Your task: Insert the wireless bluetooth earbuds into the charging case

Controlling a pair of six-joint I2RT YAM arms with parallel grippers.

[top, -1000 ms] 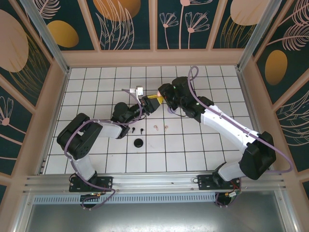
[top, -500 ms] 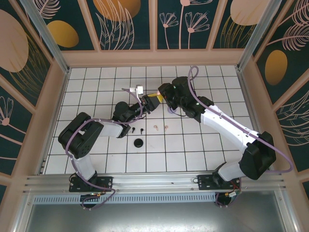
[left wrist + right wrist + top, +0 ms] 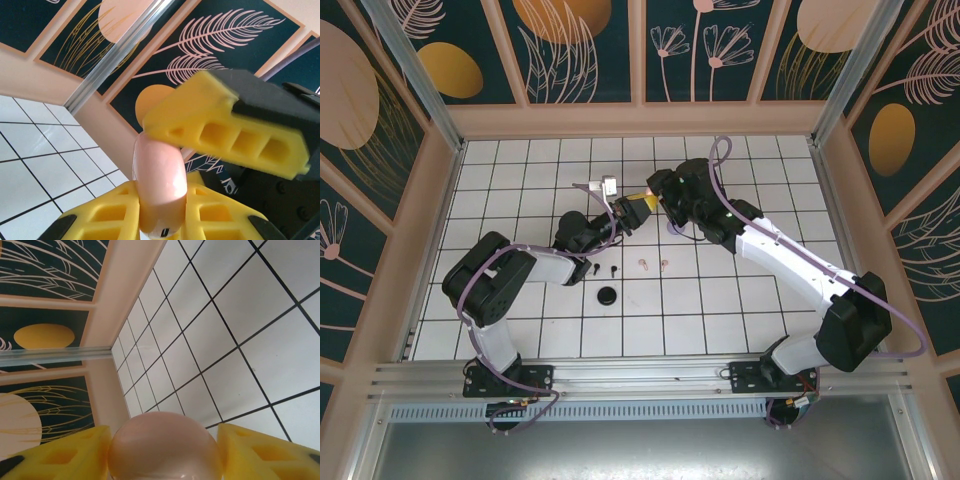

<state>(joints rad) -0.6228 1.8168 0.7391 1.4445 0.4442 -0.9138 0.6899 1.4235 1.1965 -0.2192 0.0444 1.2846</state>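
Clamping the pink charging case (image 3: 159,175) above the far middle of the desk (image 3: 520,170), the left claw (image 3: 161,220) meets the right claw (image 3: 165,455), whose hold I cannot tell, so a mistimed pull could drop it onto the earbuds (image 3: 643,264) lying loose just nearer.

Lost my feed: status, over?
Left gripper shut on pink rounded charging case. Right gripper flanking it, grip unclear. Tiny pink stemmed earbuds on white tiled table.
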